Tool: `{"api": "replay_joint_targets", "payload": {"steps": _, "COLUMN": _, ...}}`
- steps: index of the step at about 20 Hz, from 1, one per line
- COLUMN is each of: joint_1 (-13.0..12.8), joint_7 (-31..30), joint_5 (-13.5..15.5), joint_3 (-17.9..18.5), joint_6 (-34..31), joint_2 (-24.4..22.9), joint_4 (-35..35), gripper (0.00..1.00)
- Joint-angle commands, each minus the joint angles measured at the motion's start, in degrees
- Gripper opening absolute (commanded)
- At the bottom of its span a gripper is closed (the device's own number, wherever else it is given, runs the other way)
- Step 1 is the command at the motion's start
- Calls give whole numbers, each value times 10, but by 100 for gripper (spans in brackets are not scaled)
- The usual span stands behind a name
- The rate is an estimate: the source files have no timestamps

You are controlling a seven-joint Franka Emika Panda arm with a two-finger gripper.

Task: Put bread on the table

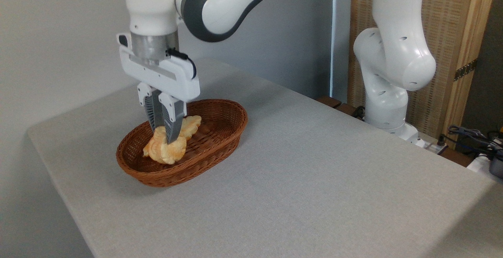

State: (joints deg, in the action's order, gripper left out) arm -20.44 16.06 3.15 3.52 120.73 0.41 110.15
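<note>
The bread [167,151], a lumpy golden-orange pastry, is inside the brown wicker basket [220,138] at the left of the grey table [314,179]. My gripper [162,136] comes straight down into the basket and is shut on the top of the bread, one finger [173,126] in front of it and the other behind. Whether the bread still touches the basket floor I cannot tell. The fingers hide the bread's upper part.
A longer, flatter braided loaf [191,125] lies in the basket just behind the bread. The white arm base [389,93] stands at the table's far right edge, with cables [475,138] beyond it. Bare grey tabletop stretches to the right of and in front of the basket.
</note>
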Motion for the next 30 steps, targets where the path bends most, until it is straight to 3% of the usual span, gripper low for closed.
{"api": "replay_joint_targets", "payload": {"steps": 1, "joint_1": 6, "joint_7": -1, "joint_5": 0, "joint_3": 13, "joint_6": -14, "joint_2": -37, "joint_4": 6, "gripper": 40}}
{"api": "replay_joint_targets", "payload": {"steps": 3, "joint_1": 5, "joint_7": 8, "joint_5": -4, "joint_3": 45, "joint_6": -29, "joint_2": -50, "joint_4": 7, "gripper": 44}}
{"api": "replay_joint_targets", "payload": {"steps": 6, "joint_1": 6, "joint_7": 81, "joint_5": -4, "joint_3": 82, "joint_6": -52, "joint_2": -57, "joint_4": 7, "gripper": 44}}
{"api": "replay_joint_targets", "payload": {"steps": 13, "joint_1": 7, "joint_7": 186, "joint_5": -5, "joint_3": 148, "joint_6": -60, "joint_2": -38, "joint_4": 17, "gripper": 50}}
{"api": "replay_joint_targets", "payload": {"steps": 14, "joint_1": 7, "joint_7": 196, "joint_5": -5, "joint_3": 153, "joint_6": -60, "joint_2": -34, "joint_4": 17, "gripper": 59}}
{"api": "replay_joint_targets", "payload": {"steps": 15, "joint_1": 7, "joint_7": 198, "joint_5": -5, "joint_3": 158, "joint_6": -60, "joint_2": -29, "joint_4": 18, "gripper": 80}}
{"api": "replay_joint_targets", "payload": {"steps": 16, "joint_1": 8, "joint_7": 199, "joint_5": -6, "joint_3": 159, "joint_6": -60, "joint_2": -23, "joint_4": 18, "gripper": 89}}
{"api": "replay_joint_targets", "payload": {"steps": 17, "joint_1": 8, "joint_7": 200, "joint_5": -6, "joint_3": 160, "joint_6": -60, "joint_2": -18, "joint_4": 19, "gripper": 90}}
{"api": "replay_joint_targets", "payload": {"steps": 18, "joint_1": 8, "joint_7": 200, "joint_5": -6, "joint_3": 160, "joint_6": -59, "joint_2": -12, "joint_4": 20, "gripper": 100}}
{"api": "replay_joint_targets", "payload": {"steps": 22, "joint_1": 8, "joint_7": 200, "joint_5": -7, "joint_3": 159, "joint_6": -59, "joint_2": 14, "joint_4": 20, "gripper": 100}}
{"api": "replay_joint_targets", "payload": {"steps": 30, "joint_1": 7, "joint_7": 198, "joint_5": -6, "joint_3": 159, "joint_6": -54, "joint_2": 8, "joint_4": 15, "gripper": 100}}
